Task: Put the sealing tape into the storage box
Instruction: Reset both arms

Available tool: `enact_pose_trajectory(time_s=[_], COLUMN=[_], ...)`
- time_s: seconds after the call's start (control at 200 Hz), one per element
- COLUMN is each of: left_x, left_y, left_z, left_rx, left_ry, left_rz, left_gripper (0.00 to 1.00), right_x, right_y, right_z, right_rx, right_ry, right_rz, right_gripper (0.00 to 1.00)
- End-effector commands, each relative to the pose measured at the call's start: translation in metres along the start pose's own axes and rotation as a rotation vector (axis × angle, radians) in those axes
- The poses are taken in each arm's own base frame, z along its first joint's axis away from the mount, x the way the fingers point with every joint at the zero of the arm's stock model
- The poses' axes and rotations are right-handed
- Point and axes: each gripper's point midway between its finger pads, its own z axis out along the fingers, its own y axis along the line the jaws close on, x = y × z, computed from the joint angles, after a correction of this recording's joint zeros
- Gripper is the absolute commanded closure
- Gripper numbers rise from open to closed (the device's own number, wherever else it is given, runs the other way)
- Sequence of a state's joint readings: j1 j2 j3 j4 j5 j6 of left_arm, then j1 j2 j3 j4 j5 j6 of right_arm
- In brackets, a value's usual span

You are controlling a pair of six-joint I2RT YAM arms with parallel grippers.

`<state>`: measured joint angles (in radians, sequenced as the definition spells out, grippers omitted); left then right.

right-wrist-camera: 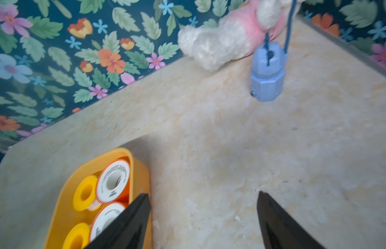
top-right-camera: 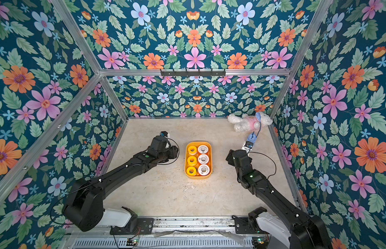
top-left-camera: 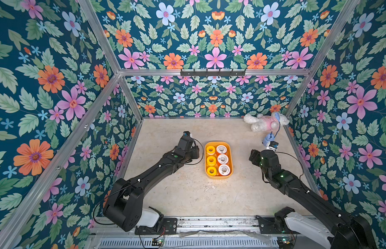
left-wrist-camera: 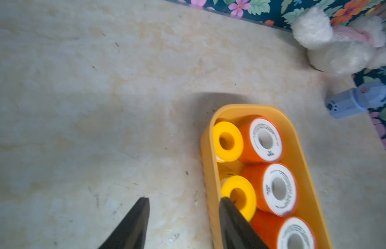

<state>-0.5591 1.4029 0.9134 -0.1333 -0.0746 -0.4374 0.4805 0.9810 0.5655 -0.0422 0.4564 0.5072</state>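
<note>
On the left gripper (left-wrist-camera: 184, 199), fingers (left-wrist-camera: 131, 226) apart, nothing in between. One finger tip in front of the storage box (top-left-camera: 218, 177), over a yellow spool. The other tip over bare table (left-wrist-camera: 80, 107), just beside the box on its yellow side.

On the right gripper (right-wrist-camera: 203, 193), fingers (right-wrist-camera: 127, 226) wide apart, nothing held. Out past the other long side of the box, the white side. In the right wrist view, one finger in front of the box's edge, the other over bare table.

Inside the box, the sealing tape (top-left-camera: 223, 159), lying flat, holes up. Two rows of three on top: yellow spools (top-left-camera: 211, 160) in one row, white spools (top-left-camera: 224, 169) with orange sides in the other.

Far from the box, in the back corner on its white side, a fluffy white toy (top-left-camera: 265, 121) in pink. Between that toy and the box, a small blue thing (top-left-camera: 268, 138) on a cord.
</note>
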Motion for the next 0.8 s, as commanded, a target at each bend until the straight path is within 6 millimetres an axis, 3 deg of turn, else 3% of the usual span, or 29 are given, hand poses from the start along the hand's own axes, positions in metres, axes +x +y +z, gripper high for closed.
enact_pose_trajectory(time_s=[0.0,0.375,0.795], left_x=[-0.022,-0.056,-0.043], left_y=[0.034,0.088,0.154], left_z=[-0.008,-0.04,-0.049], left_rx=[-0.198,-0.464,-0.642], left_ry=[-0.117,-0.429,-0.533], left_rz=[0.12,0.219,0.119], left_gripper=[0.41,0.37,0.34], right_x=[-0.032,-0.051,-0.046], right_y=[-0.026,-0.077,-0.111], right_z=[-0.006,-0.015,-0.01], right_rx=[0.131,0.314,0.362], right_ry=[-0.186,-0.446,-0.539], right_rz=[-0.019,-0.019,0.0], right_gripper=[0.15,0.07,0.06])
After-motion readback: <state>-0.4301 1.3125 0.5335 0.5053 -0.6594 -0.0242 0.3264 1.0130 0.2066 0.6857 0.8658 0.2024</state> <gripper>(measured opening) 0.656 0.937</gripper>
